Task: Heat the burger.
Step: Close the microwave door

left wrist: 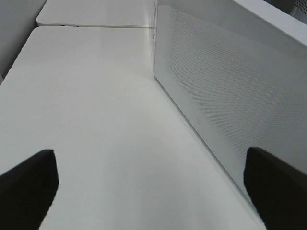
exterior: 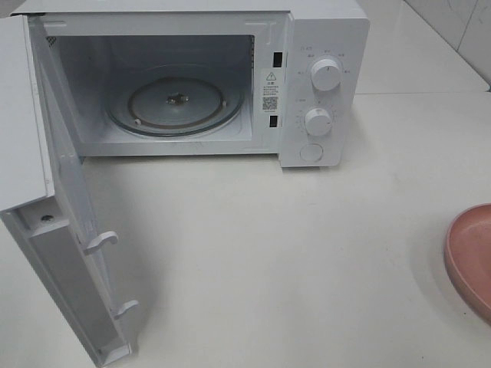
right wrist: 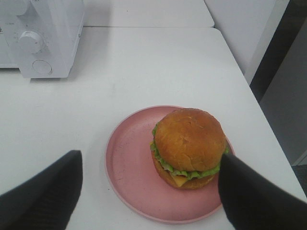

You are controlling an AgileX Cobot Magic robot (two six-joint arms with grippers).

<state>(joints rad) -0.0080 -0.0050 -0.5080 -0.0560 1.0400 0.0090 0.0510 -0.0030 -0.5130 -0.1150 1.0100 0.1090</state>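
In the right wrist view the burger [right wrist: 189, 146], with a glossy brown bun, green lettuce and yellow cheese, sits on the right half of a round pink plate [right wrist: 129, 167]. My right gripper [right wrist: 148, 184] hangs open just short of the plate, one dark finger [right wrist: 43, 196] on each side, holding nothing. My left gripper [left wrist: 153, 191] is open too, over bare white table beside the microwave's open door. Neither gripper shows in the exterior high view, and the burger is out of that view.
The white microwave [exterior: 322, 84] stands at the back with its door [exterior: 61, 230] swung wide to the left. Its glass turntable [exterior: 176, 103] is bare. Only the plate's rim [exterior: 468, 257] shows at the right edge. The table edge [right wrist: 254, 96] drops off just to the right of the plate.
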